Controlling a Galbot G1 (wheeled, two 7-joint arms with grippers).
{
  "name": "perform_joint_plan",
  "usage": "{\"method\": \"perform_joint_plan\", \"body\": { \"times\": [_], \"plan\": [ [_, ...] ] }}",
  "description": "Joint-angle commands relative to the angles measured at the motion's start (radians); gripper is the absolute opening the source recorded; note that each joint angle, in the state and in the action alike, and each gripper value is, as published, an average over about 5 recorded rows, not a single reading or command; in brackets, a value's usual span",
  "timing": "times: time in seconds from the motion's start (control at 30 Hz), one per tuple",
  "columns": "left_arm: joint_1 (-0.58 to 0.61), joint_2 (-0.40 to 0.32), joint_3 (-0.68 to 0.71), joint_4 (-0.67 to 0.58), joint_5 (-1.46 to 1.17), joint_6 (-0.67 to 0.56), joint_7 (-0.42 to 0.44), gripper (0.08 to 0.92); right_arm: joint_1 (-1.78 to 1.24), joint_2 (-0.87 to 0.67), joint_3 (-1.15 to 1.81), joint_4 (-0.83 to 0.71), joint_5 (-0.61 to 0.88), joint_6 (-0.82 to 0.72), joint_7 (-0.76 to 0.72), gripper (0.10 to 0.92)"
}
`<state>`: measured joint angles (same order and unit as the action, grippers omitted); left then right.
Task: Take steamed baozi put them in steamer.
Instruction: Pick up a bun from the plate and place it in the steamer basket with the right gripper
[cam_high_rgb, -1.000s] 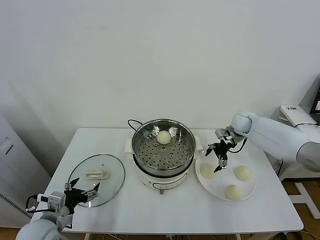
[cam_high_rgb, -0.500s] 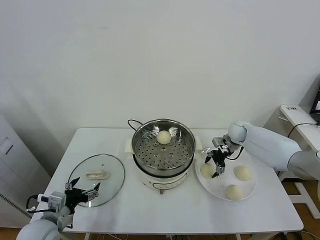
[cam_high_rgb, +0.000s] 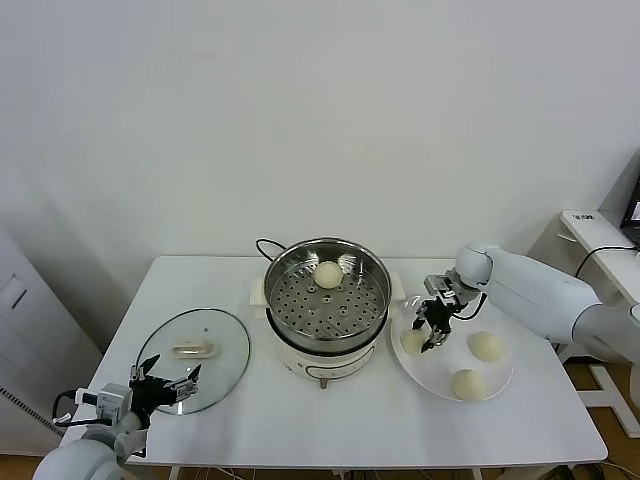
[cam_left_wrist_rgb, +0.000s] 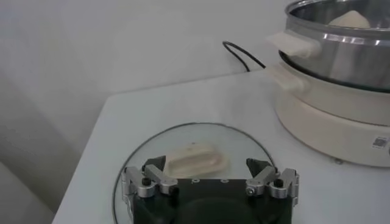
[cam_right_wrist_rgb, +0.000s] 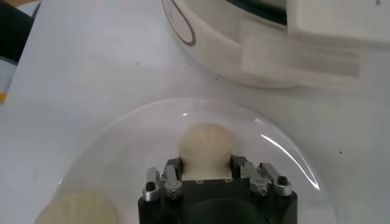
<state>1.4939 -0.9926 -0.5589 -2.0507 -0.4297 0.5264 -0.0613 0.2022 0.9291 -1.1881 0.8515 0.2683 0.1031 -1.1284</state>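
The left tool (cam_high_rgb: 165, 385) is parked at the near left corner of the white counter (cam_high_rgb: 300, 410), over the near edge of the round glass lid (cam_high_rgb: 193, 347), with its jaws spread wide and nothing between them; the left wrist view shows both fingers (cam_left_wrist_rgb: 149, 178) standing apart above the lid's cream handle (cam_left_wrist_rgb: 195, 160). Near the right side of the counter, a flat white plate (cam_high_rgb: 500, 380) carries three steamed baozi: one at the near edge (cam_high_rgb: 467, 383), one toward the right (cam_high_rgb: 486, 345), and one at the left edge of the plate (cam_high_rgb: 411, 342), closest to the steamer. The right tool (cam_high_rgb: 431, 331) is lowered onto this left bun; in the right wrist view its fingers (cam_right_wrist_rgb: 172, 172) sit against both sides of the bun (cam_right_wrist_rgb: 206, 145), closed onto it, and the bun rests on the plate. Just beside the plate, at the middle of the counter, stands the steamer (cam_high_rgb: 327, 300), a shiny steel pot on a white base with a front knob. A fourth baozi (cam_high_rgb: 327, 274) lies on the perforated tray inside, toward the far wall of the pot. A black cord (cam_high_rgb: 263, 247) loops behind the steamer's far left side.
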Motion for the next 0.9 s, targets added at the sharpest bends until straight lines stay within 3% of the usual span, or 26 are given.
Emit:
{"method": "perform_joint_plan", "body": {
  "times": [0.03,0.5,0.9],
  "plan": [
    [0.003,0.002,-0.006,0.001,-0.003,0.000,-0.001,0.823,0.215,-0.056,-0.163,0.102,0.103,-0.020,-0.034,0.469],
    [-0.004,0.006,-0.002,0.009,-0.003,0.000,-0.002,0.823,0.717,-0.139,-0.509,0.355,0.399,-0.162,-0.087,0.467],
    [-0.014,0.009,0.001,0.023,-0.001,-0.002,-0.001,0.823,0.761,0.000,-0.458,0.405,0.676,-0.316,0.028,0.468]
  ]
}}
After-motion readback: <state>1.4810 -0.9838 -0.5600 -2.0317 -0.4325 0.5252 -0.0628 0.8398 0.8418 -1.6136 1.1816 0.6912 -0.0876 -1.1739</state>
